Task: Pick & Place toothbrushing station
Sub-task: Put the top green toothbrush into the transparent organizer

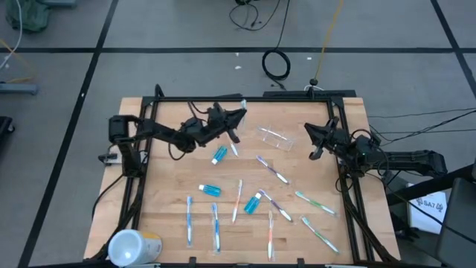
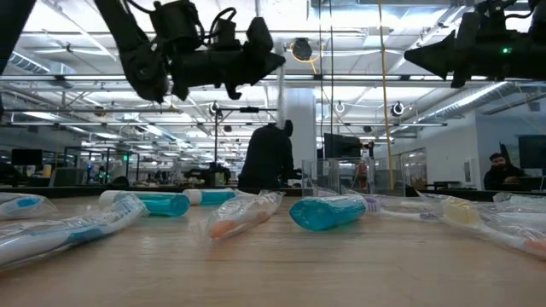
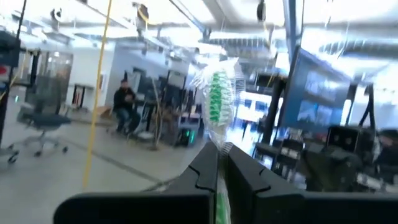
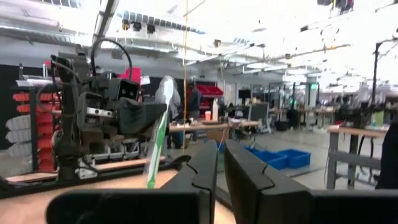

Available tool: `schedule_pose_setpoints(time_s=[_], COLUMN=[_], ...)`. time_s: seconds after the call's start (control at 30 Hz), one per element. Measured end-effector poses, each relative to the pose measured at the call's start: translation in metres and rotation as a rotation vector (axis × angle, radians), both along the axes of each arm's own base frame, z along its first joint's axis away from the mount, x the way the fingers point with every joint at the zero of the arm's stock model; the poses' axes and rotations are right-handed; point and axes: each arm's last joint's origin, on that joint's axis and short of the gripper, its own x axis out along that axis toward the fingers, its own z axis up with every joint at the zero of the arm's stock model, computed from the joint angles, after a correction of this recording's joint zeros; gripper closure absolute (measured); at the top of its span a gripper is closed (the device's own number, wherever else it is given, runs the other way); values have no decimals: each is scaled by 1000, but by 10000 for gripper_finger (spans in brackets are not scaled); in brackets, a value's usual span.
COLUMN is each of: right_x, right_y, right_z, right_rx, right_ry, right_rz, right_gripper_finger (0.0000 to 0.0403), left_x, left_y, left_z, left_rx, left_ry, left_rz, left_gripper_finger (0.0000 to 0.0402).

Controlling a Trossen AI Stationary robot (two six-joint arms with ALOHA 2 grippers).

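My left gripper (image 1: 236,121) is above the table's far middle and is shut on a green toothbrush in a clear wrapper (image 3: 217,93). The toothbrush also shows in the right wrist view (image 4: 159,127). My right gripper (image 1: 314,141) hovers near the table's right edge, shut and empty (image 4: 219,163). A small clear plastic box lies between the two grippers. Blue toothpaste tubes (image 1: 219,155) (image 1: 209,190) (image 1: 253,201) and several wrapped toothbrushes (image 1: 272,170) (image 1: 216,225) lie flat on the wooden table. My left gripper pinches the wrapped toothbrush between its two fingers at the handle (image 3: 219,149), below the bristle head. The fingers (image 4: 140,116) come at it about level and lie across it. The toothbrush stands nearly upright, head up, lifted clear of the table.
A large white and yellow cylinder (image 1: 134,246) lies at the near left corner. More toothbrushes (image 1: 315,202) (image 1: 321,234) lie near the right front. A black frame (image 1: 342,179) runs along the table's sides. People show in the room beyond (image 2: 266,158).
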Motion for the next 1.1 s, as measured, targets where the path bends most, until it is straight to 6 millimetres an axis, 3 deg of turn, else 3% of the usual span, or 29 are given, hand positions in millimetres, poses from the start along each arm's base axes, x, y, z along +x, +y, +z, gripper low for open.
schedule_pose_setpoints(time_s=[0.17,0.27,0.37,0.53,0.7,1.1], right_x=[-3,-4,-5,-6,-6,-7], right_y=[0,1,1,1,1,1], right_z=[7,10,12,13,13,14], right_rx=[-77,-117,-157,-263,-320,-341], right_ry=[-45,-60,-60,-10,25,23], right_rz=[-28,-45,-64,-112,-139,-155], right_gripper_finger=[383,383,383,383,383,383], left_x=[41,61,73,90,96,98], left_y=[6,12,23,32,35,34], left_z=[-4,-10,-17,-36,-63,-76], left_rx=[68,84,19,6,-38,-44], left_ry=[1,14,12,63,214,365], left_rz=[-8,78,193,193,233,255], left_gripper_finger=[394,393,397,396,390,381])
